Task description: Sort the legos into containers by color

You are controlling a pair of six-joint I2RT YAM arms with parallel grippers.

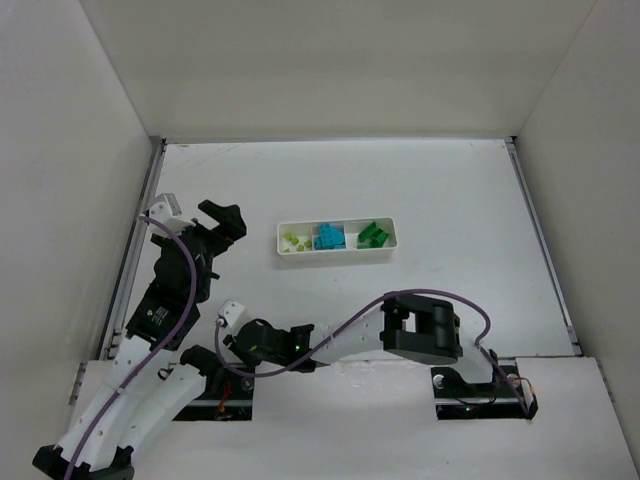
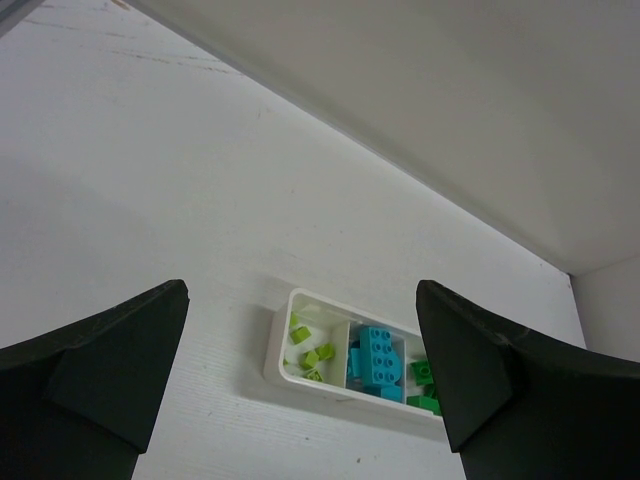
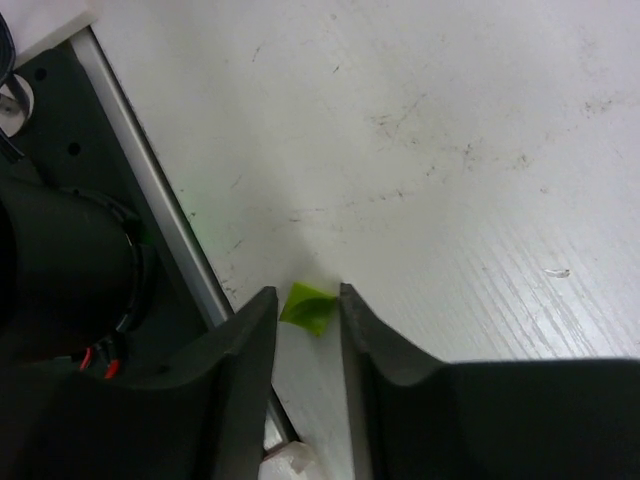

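Note:
The white tray lies mid-table with three compartments: pale yellow-green legos left, cyan legos middle, dark green legos right. The left wrist view shows the tray, too, with its yellow-green, cyan and green bricks. My left gripper is open and empty, left of the tray. My right gripper is low at the near edge by the left arm's base, its fingertips pinching one pale yellow-green lego that rests on the table.
The left arm's black base and a metal rail lie just left of the right gripper. White walls enclose the table on three sides. The right arm's elbow stretches across the near table.

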